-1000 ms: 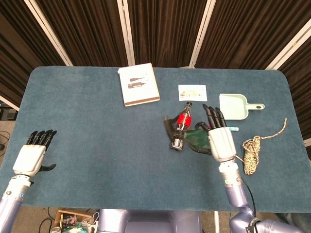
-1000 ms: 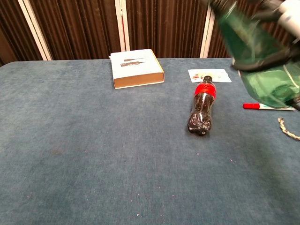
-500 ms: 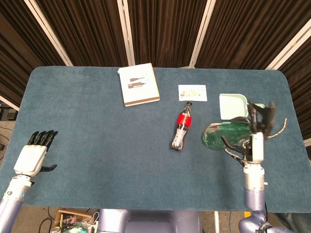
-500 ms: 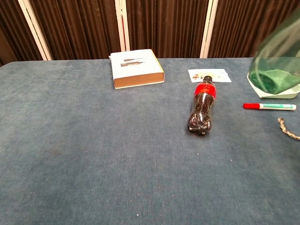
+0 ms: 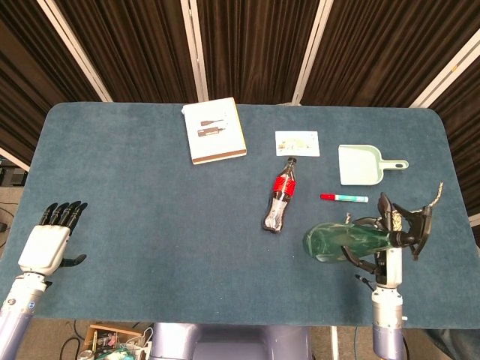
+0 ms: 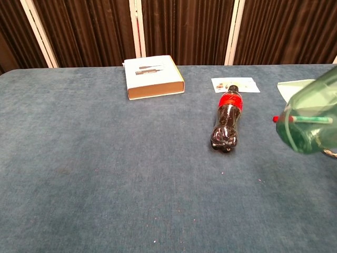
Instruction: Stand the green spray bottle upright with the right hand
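The green spray bottle (image 5: 341, 241) is translucent with a black spray head. My right hand (image 5: 384, 247) grips its neck end near the table's front right. The bottle hangs above the cloth, lying over, with its base to the left and its spray head to the right. In the chest view only the bottle's green base (image 6: 310, 124) shows at the right edge, tilted, and the hand itself is out of frame. My left hand (image 5: 51, 238) hovers open over the front left of the table (image 5: 150, 225), holding nothing.
A cola bottle (image 5: 279, 201) (image 6: 226, 120) lies on its side left of the green bottle. Behind it are a red-capped marker (image 5: 343, 198), a pale green dustpan (image 5: 364, 163), a card (image 5: 297, 142) and a book (image 5: 214, 130). A rope end (image 5: 435, 195) shows at the right.
My right hand has carried the green bottle from above the cola bottle out to the right and toward the front edge, turning it base-left. The marker is uncovered. The left hand has stayed put.
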`<state>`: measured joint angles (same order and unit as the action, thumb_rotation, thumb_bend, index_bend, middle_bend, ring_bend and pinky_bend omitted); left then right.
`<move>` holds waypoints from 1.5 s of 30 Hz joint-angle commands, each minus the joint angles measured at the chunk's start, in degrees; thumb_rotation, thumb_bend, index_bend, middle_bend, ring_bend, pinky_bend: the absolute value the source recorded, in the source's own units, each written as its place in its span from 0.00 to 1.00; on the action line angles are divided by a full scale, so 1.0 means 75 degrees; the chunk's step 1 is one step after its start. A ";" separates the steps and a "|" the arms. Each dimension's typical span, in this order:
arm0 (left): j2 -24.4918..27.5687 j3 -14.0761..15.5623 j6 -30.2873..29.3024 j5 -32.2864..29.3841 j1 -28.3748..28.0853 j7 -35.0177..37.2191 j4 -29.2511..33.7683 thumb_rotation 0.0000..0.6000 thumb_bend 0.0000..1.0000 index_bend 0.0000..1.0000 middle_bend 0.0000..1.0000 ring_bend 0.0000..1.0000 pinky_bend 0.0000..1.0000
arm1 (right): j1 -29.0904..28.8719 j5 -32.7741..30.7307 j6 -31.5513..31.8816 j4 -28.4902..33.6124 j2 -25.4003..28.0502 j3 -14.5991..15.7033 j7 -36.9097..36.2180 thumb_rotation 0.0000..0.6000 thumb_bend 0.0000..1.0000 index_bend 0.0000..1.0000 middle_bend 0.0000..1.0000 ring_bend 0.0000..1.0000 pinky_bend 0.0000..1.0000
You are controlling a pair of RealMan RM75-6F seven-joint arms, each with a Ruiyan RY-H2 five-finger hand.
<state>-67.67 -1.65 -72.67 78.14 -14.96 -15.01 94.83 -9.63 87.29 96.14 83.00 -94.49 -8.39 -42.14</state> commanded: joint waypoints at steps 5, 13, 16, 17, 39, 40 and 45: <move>0.0030 0.0030 0.0101 -0.0009 -0.0028 -0.0001 0.0047 1.00 0.05 0.02 0.04 0.04 0.00 | 0.0192 0.0087 -0.0036 -0.0528 -0.0328 0.0315 0.0082 1.00 0.46 0.84 0.01 0.00 0.00; 0.0065 0.0027 0.0060 0.0008 -0.0004 0.0053 0.0044 1.00 0.05 0.02 0.04 0.04 0.00 | 0.0202 0.0124 -0.0270 -0.1414 -0.0876 0.0472 0.0134 1.00 0.46 0.83 0.01 0.00 0.00; 0.0051 0.0016 0.0069 -0.0016 -0.0011 0.0024 0.0027 1.00 0.05 0.02 0.04 0.04 0.00 | 0.0208 0.0167 -0.0330 -0.1789 -0.1049 0.0537 0.0131 1.00 0.46 0.83 0.01 0.00 0.00; 0.0046 0.0017 0.0081 -0.0020 -0.0016 0.0016 0.0030 1.00 0.05 0.02 0.04 0.04 0.00 | 0.0205 0.0196 -0.0336 -0.1916 -0.1107 0.0555 0.0156 1.00 0.46 0.83 0.01 0.00 0.00; 0.0118 0.0034 0.0072 0.0003 0.0007 0.0100 0.0078 1.00 0.05 0.04 0.04 0.04 0.00 | 0.0283 0.0416 -0.0397 -0.2416 -0.1326 0.0701 0.0311 1.00 0.30 0.39 0.00 0.00 0.00; 0.0123 0.0034 0.0062 0.0006 0.0013 0.0107 0.0082 1.00 0.06 0.04 0.04 0.04 0.00 | 0.0287 0.0455 -0.0387 -0.2437 -0.1326 0.0729 0.0328 1.00 0.30 0.34 0.00 0.00 0.00; 0.0157 0.0041 0.0026 0.0049 0.0033 0.0166 0.0096 1.00 0.06 0.05 0.04 0.04 0.00 | 0.0283 0.0500 -0.0506 -0.2347 -0.1288 0.0822 0.0574 1.00 0.27 0.07 0.00 0.00 0.00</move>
<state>-66.50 -1.35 -72.47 78.50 -14.72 -13.76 95.55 -7.51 90.98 92.52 65.19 -104.24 -2.31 -38.11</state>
